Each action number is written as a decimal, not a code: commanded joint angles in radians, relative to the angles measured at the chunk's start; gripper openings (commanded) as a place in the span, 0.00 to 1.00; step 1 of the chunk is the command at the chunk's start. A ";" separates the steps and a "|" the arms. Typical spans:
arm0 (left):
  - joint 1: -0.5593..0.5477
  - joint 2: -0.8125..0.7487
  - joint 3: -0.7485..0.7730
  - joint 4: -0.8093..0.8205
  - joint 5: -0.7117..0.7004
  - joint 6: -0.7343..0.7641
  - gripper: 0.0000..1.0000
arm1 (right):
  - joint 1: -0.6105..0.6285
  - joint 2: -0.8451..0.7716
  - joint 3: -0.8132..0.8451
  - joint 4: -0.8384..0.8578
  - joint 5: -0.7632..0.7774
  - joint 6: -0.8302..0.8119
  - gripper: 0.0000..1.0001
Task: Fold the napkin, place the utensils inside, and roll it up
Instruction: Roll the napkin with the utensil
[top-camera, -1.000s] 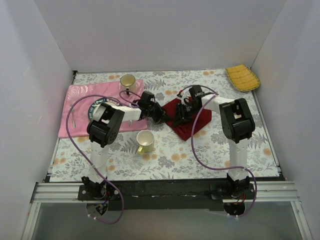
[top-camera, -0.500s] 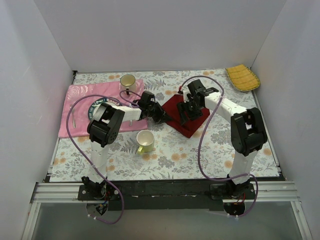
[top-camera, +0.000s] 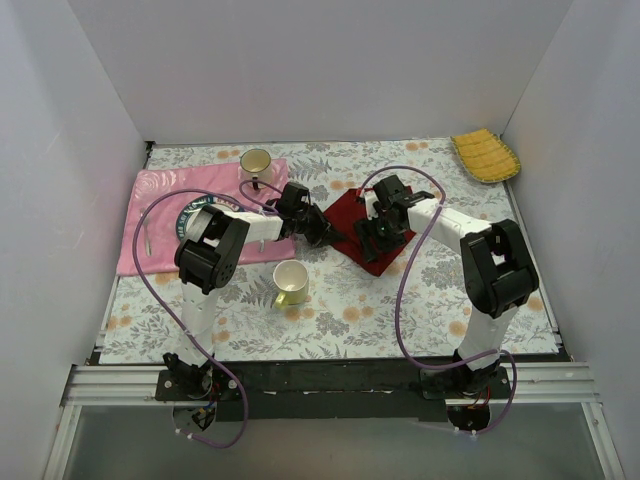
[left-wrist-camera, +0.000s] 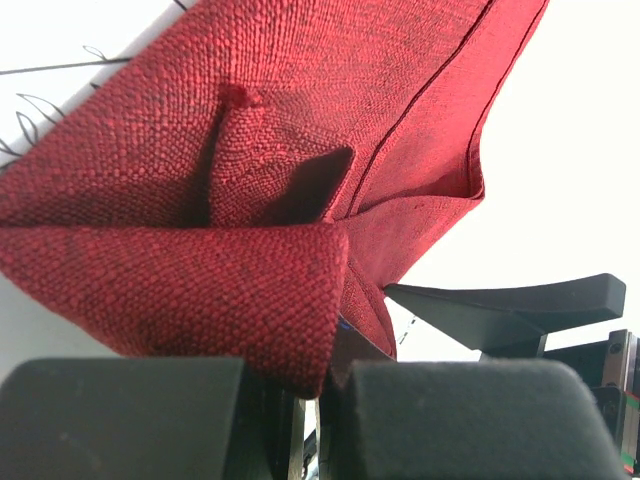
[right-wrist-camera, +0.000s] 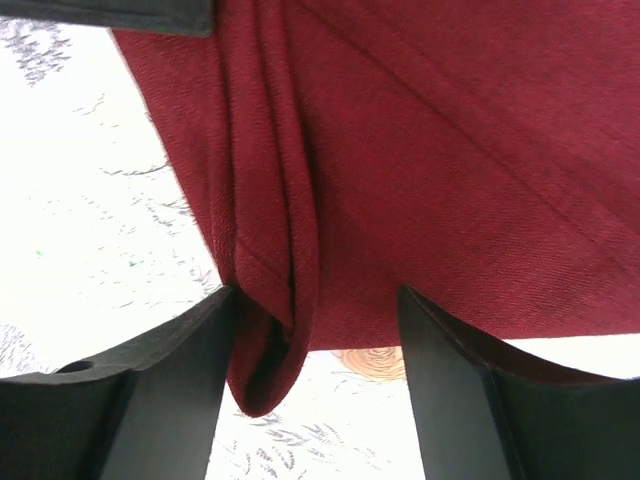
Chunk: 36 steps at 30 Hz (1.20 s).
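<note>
The maroon napkin (top-camera: 372, 258) lies partly folded on the flowered tablecloth at the table's middle. My left gripper (top-camera: 328, 236) is at its left corner, shut on a bunched fold of the napkin (left-wrist-camera: 250, 130), as the left wrist view (left-wrist-camera: 318, 400) shows. My right gripper (top-camera: 372, 235) is over the napkin's front edge. In the right wrist view (right-wrist-camera: 320, 390) it is open, and a hanging fold of the napkin (right-wrist-camera: 430, 170) sits between its fingers, close to the left one. The black-handled knife is out of view. A thin pale utensil (top-camera: 148, 237) lies on the pink cloth.
A pale pink cloth (top-camera: 160, 195) at the left carries a plate (top-camera: 190, 215) and a cup (top-camera: 256, 162). A yellowish cup (top-camera: 290, 283) stands near the left arm's elbow. A yellow ribbed cloth (top-camera: 485, 155) lies at the far right corner. White walls enclose three sides.
My right arm stretched out, its gripper going back over the napkin and then coming slightly nearer. The napkin is now more bunched and narrower. My left gripper stayed put, holding its corner.
</note>
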<state>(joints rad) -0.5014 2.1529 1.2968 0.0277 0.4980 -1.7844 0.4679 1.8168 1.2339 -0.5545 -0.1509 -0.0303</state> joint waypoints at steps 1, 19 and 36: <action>-0.002 0.064 -0.022 -0.124 -0.111 0.051 0.00 | 0.005 -0.059 -0.016 0.045 0.104 0.006 0.71; -0.002 0.070 -0.013 -0.127 -0.105 0.052 0.00 | 0.049 -0.067 -0.002 0.022 0.017 -0.002 0.79; -0.003 0.081 0.002 -0.137 -0.098 0.059 0.00 | 0.049 0.006 -0.004 0.018 0.206 -0.003 0.52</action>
<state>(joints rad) -0.4999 2.1651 1.3159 0.0120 0.5167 -1.7760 0.5182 1.7885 1.2377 -0.5472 -0.0319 -0.0341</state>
